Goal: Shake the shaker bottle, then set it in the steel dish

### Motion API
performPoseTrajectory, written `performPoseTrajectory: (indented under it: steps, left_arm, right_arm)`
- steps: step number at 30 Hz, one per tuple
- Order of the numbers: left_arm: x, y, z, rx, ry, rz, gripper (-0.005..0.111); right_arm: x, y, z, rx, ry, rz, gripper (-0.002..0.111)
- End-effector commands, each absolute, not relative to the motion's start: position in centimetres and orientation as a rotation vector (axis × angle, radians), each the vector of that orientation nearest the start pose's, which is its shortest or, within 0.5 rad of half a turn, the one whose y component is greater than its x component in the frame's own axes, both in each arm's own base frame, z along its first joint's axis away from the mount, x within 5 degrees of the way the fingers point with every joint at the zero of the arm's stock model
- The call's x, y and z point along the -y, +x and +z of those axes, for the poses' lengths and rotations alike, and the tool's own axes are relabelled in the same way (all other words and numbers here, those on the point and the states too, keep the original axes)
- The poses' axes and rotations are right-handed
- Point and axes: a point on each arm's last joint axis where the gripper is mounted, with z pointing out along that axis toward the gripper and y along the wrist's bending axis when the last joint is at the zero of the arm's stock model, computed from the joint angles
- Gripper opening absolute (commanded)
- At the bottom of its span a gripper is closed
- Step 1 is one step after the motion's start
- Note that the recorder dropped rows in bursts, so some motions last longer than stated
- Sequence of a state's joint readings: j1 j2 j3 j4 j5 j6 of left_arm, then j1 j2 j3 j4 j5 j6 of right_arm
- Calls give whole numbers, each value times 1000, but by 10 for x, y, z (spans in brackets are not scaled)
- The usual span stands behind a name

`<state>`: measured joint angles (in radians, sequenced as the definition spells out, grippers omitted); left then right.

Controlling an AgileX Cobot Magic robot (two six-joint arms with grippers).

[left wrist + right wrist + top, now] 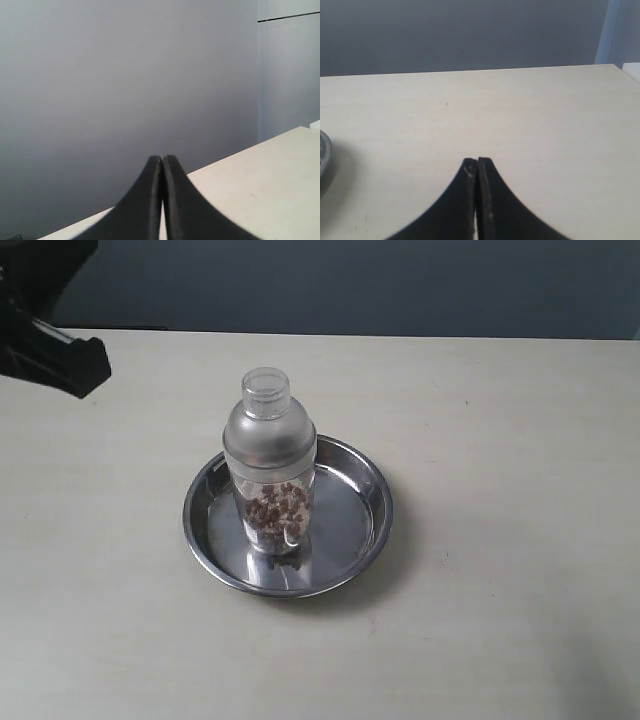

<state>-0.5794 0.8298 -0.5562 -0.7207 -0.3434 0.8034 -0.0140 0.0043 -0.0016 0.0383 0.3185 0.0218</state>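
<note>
The left gripper (pixel 162 161) sits at the far left of the worktop (pixel 500 420), jaws pressed together on nothing. Mid-worktop, the shaker bottle (pixel 270 455) stands upright inside the steel dish (pixel 350 515) (brown granules in its lower half). The right gripper (pixel 477 162) hovers over bare worktop, jaws likewise closed and empty.

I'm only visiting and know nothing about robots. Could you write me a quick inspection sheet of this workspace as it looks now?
Surface: pale table, a few faint specks.
Job's things: shaker bottle stands upright inside the steel dish, with brown granules in its lower part.
Clutter: nothing seen.
Grippers: left gripper and right gripper both have their fingers closed, hold nothing and are clear of the bottle.
Cables: nothing seen.
Surroundings: plain grey-blue wall behind the table.
</note>
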Motion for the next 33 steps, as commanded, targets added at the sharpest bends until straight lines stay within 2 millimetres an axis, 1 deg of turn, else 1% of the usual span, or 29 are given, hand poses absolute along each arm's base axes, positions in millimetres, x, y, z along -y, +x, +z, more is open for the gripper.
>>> performPoseTrajectory:
  steps: [1,3,6,8,11,13,16,26,30,33]
  left_arm:
    - [69,150,328,-1447,312,-164,1]
    - [62,141,316,-1410,308,-133,1]
    - [50,123,301,-1314,253,-175,1]
    - [42,112,289,-1290,230,-194,1]
    - [27,99,265,-1336,178,-179,1]
    - [21,92,253,-1379,168,-162,1]
    - [17,82,245,-1449,202,-123,1]
    - [6,56,211,-1767,85,-74,1]
    - [6,50,203,-1790,83,-78,1]
    - [6,52,191,-1827,22,-124,1]
  right_arm:
    - [0,54,185,-1790,50,42,-1]
    - [0,54,185,-1790,50,42,-1]
    - [0,54,185,-1790,50,42,-1]
    - [0,54,185,-1790,50,42,-1]
    - [0,54,185,-1790,50,42,-1]
    - [0,54,185,-1790,50,42,-1]
    - [0,54,185,-1790,50,42,-1]
    - [0,54,185,-1790,50,42,-1]
    - [0,54,185,-1790,50,42,-1]
    - [0,54,185,-1790,50,42,-1]
